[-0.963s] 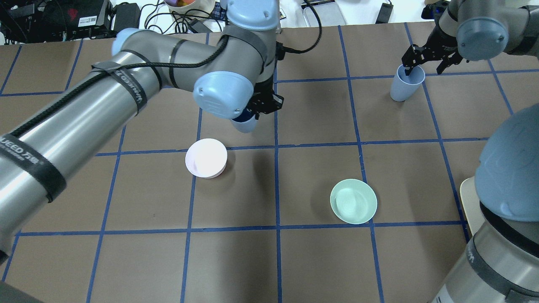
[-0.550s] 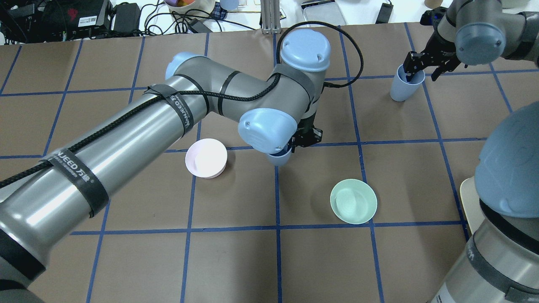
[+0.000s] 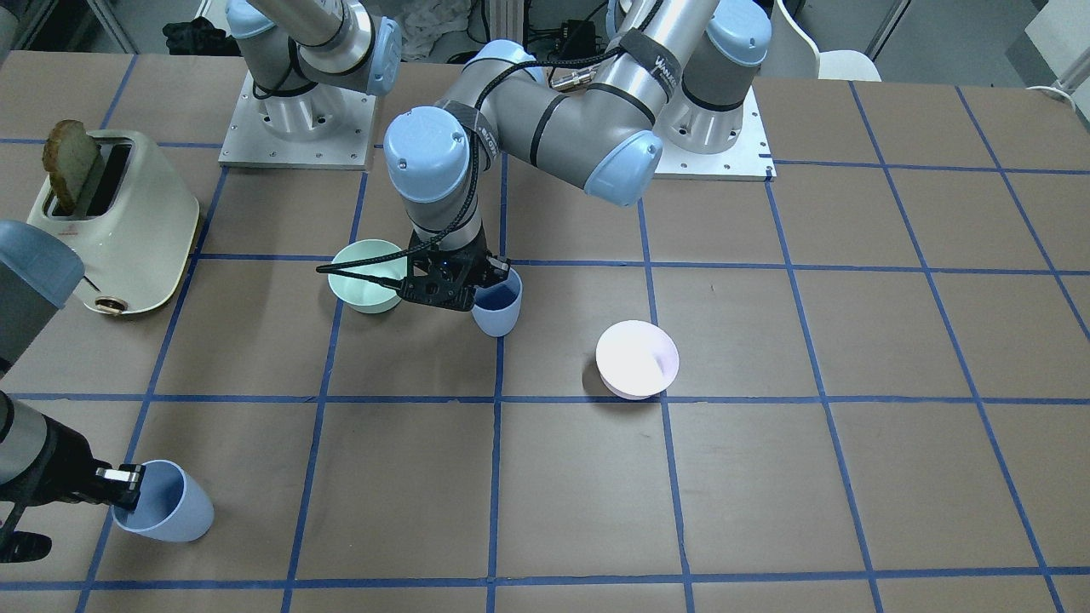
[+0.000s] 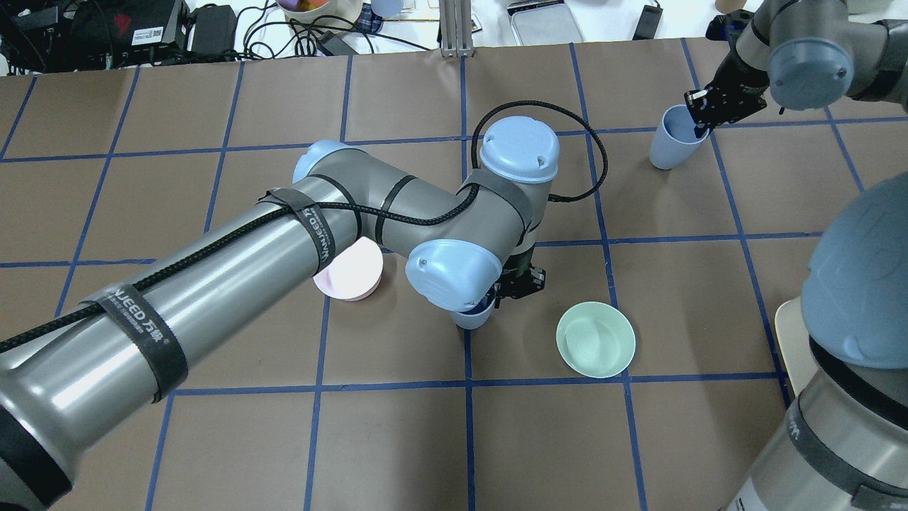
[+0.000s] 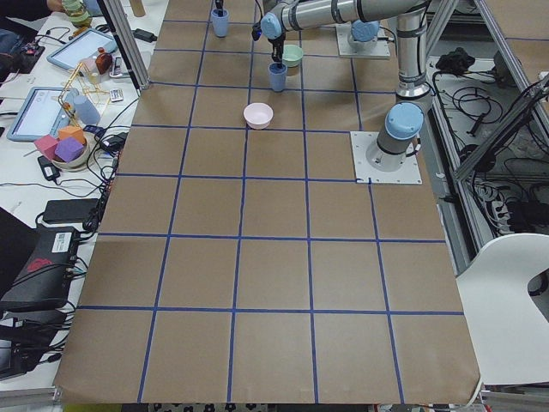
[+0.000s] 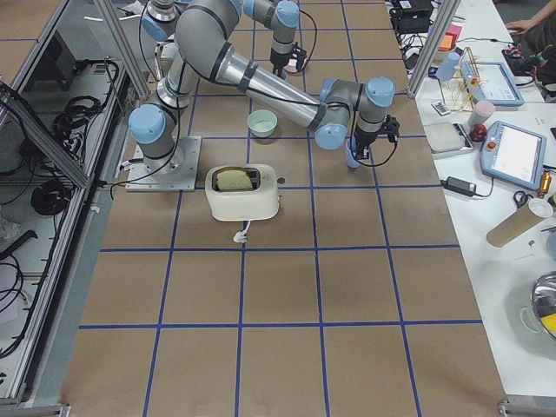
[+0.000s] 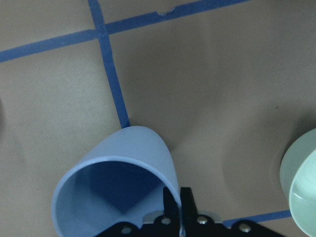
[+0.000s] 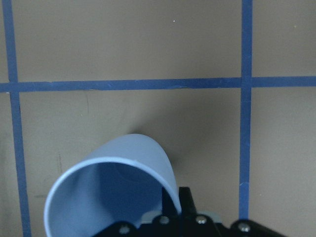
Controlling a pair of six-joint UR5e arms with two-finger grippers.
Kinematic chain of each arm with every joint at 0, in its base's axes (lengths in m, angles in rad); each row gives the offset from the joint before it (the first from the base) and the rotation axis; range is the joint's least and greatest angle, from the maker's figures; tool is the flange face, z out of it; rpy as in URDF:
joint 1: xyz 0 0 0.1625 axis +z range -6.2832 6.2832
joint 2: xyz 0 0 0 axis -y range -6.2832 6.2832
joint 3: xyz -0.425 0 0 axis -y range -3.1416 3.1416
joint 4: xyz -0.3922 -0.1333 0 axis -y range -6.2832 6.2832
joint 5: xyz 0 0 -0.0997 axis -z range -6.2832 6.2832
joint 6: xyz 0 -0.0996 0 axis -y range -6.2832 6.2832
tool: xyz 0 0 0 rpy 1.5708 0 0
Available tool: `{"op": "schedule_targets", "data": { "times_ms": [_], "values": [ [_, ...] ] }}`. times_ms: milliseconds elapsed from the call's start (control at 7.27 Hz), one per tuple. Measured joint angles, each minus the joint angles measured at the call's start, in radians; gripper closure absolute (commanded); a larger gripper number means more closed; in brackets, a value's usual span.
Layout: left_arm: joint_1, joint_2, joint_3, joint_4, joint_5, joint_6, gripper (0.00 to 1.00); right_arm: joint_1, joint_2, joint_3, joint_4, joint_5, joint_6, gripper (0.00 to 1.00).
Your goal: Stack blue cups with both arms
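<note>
Though well apart, blue cups (image 3: pixel 498 319) (image 3: pixel 174 515) each with rim between closed jaws.

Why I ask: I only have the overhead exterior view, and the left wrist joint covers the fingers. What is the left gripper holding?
Observer: In the left wrist view, the left gripper is shut on the rim of a blue cup, one finger inside and one outside.
Operator: And on the other side?
Observer: The right wrist view shows the right gripper pinching the other blue cup by its rim wall in the same way.
Operator: What is the cream thing at my view's right edge?
Observer: A toaster with a slice of bread in its slot, seen in the front-facing view.
</note>
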Motion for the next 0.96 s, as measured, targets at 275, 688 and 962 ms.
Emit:
{"op": "schedule_targets", "data": {
  "times_ms": [275, 688, 962],
  "values": [
    [0.007, 0.037, 0.025, -0.021, -0.005, 0.006, 0.0, 0.001, -0.039, 0.001, 0.005, -0.001, 0.004, 1.0],
    [0.113, 0.141, 0.219, -0.333, -0.026, 0.033, 0.0, 0.038, -0.143, 0.013, 0.072, 0.002, 0.033, 1.0],
    [0.253, 0.209, 0.285, -0.413, -0.036, 0.079, 0.0, 0.147, -0.25, 0.116, 0.1, 0.006, 0.118, 1.0]
  ]
}}
